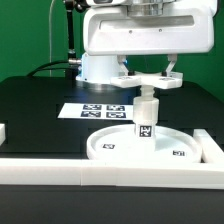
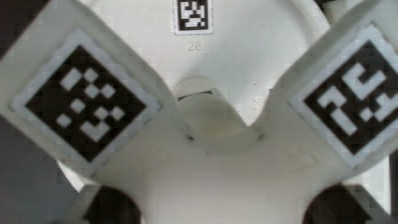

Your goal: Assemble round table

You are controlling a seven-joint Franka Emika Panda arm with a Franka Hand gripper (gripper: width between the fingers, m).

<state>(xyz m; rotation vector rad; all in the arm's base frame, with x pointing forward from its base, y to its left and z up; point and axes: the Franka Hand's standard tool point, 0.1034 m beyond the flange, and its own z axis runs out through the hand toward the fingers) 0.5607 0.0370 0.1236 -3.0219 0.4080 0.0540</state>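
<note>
A matte black table (image 1: 40, 110) fills the frame's left under a green backdrop (image 1: 25, 30), with the flat white marker board (image 1: 95, 108) left of centre. At lower centre lies the large rimmed round white plastic disc (image 1: 108, 147), with the short cylindrical tagged post (image 1: 146, 118) upright on it. Just above, the gripper (image 1: 148, 76) pinches the top of the post (image 1: 128, 80), jaws about half open.

Green backdrop wall (image 1: 25, 30) behind, black tabletop (image 1: 35, 100), long white edge rail (image 1: 40, 170) along its front, even light
</note>
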